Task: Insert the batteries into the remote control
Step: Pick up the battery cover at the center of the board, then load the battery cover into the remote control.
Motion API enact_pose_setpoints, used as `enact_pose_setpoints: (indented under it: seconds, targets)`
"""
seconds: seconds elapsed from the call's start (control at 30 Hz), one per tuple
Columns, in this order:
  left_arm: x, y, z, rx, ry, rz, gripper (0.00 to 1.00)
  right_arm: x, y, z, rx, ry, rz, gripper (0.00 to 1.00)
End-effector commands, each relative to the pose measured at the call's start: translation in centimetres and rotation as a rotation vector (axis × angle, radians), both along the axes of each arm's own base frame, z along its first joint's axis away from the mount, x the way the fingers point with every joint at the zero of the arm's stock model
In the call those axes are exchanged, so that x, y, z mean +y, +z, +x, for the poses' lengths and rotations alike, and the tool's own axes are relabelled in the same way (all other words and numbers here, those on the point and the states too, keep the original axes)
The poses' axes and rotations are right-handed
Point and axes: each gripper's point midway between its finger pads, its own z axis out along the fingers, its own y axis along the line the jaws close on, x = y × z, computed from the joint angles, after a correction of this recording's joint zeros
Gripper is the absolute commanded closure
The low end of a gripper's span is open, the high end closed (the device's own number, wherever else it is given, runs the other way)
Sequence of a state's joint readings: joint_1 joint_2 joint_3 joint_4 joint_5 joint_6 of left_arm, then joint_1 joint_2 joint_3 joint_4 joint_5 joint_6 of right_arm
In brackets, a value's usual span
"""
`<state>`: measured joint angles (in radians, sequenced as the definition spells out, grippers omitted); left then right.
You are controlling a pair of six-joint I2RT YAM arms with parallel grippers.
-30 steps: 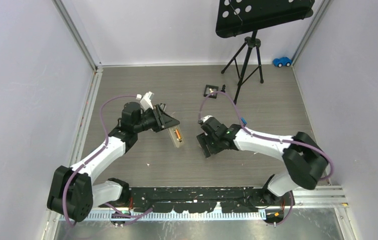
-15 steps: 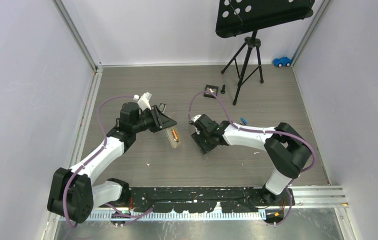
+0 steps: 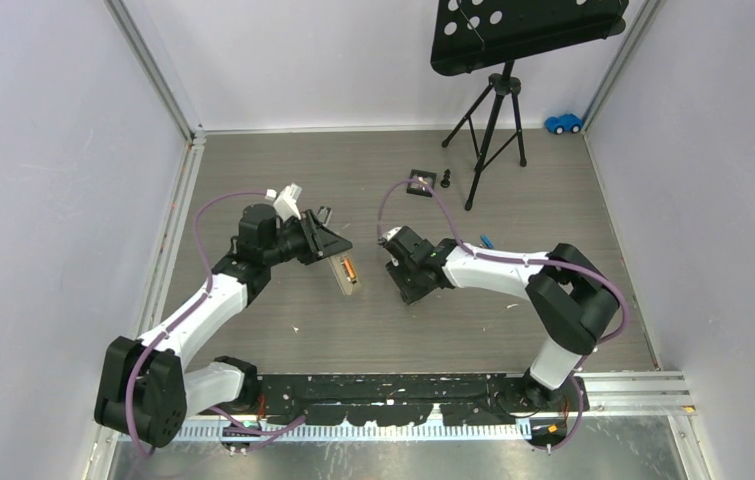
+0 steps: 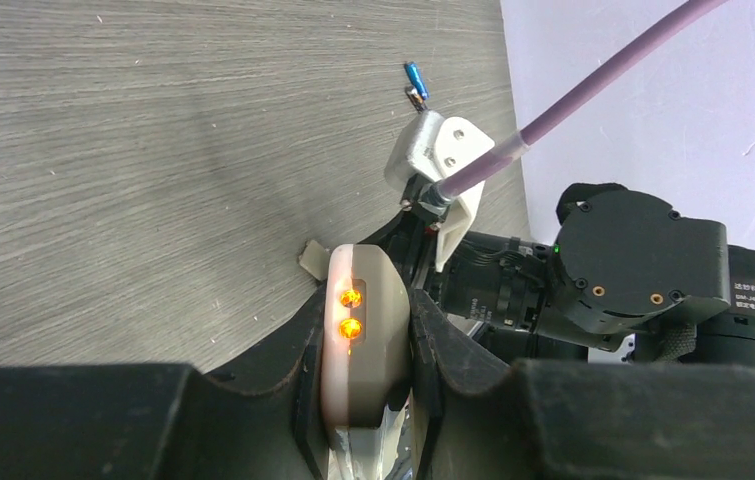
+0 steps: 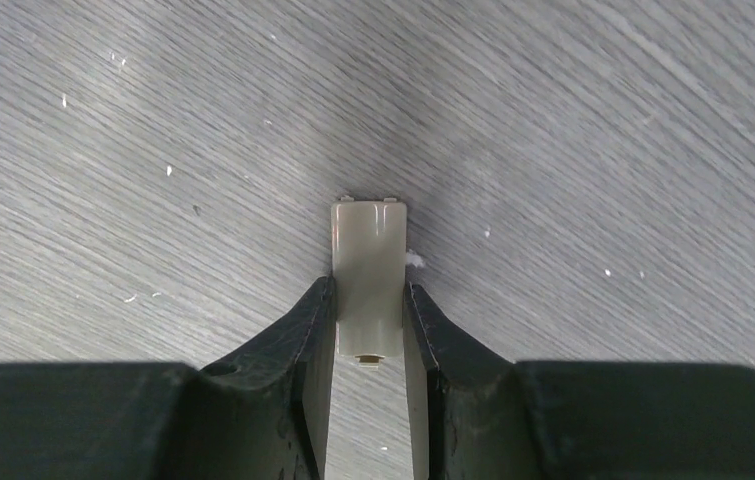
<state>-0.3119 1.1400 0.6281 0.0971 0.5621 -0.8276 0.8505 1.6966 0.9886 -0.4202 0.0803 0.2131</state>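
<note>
Two robot arms, the left arm [image 3: 203, 305] and the right arm [image 3: 498, 270], work at one counter [image 3: 283, 170]. Each carries one end effector: the left end effector [image 4: 365, 305] and the right end effector [image 5: 368, 290]. Also counted: one remote control [image 4: 368, 365], two orange batteries [image 4: 350, 297] [image 4: 350, 327], one blue battery [image 4: 414, 78], one battery cover [image 5: 368, 260], one tripod stand [image 3: 493, 110], one blue toy car [image 3: 564, 123], two purple cables [image 3: 228, 197] [image 3: 381, 210], and two small black items [image 3: 420, 183] [image 3: 445, 179].

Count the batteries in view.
3. Two orange batteries sit in the remote held by the left gripper; one blue battery lies loose on the table. Others may be hidden.
</note>
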Motion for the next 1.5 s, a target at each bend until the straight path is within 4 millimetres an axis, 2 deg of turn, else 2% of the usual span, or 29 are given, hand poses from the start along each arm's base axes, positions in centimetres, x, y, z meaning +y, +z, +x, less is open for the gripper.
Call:
enact_pose_setpoints:
  seconds: [0.0,0.17,0.4,0.43,0.6,0.77,1.0,1.23,1.47]
  targets:
    - [-0.3,2.9,0.2,-0.089,-0.022,-0.052,1.0,0.0,3.7,0.6,-0.075,-0.067,0.067,0.77]
    - [-0.8,3.4,0.3,-0.08,-0.01,-0.131,1.0,1.0,8.8,0.9,-0.143,-0.126,0.221,0.77]
    - [-1.3,4.5,1.6,-0.049,0.042,-0.26,1.0,3.4,15.9,-0.5,-0.155,-0.123,0.479,0.76]
    - [-1.4,4.6,1.7,-0.043,0.049,-0.275,1.0,4.1,17.0,-1.2,-0.14,-0.101,0.524,0.76]
    - [-1.9,4.8,1.9,-0.017,0.049,-0.337,1.0,6.3,20.0,-2.3,-0.132,-0.077,0.584,0.76]
    - [-2.2,4.5,1.7,0.0,0.043,-0.342,1.0,7.8,20.8,-1.9,-0.173,-0.081,0.541,0.76]
    - [-2.4,4.3,1.0,0.005,0.017,-0.34,1.0,9.1,20.8,-1.1,-0.199,-0.055,0.496,0.76]
    - [-2.6,4.9,0.5,-0.038,-0.028,-0.326,1.0,8.9,20.3,-0.4,-0.213,-0.065,0.434,0.75]
    - [-3.1,5.2,0.1,-0.05,-0.081,-0.32,1.0,9.6,20.3,-0.3,-0.209,-0.037,0.438,0.75]
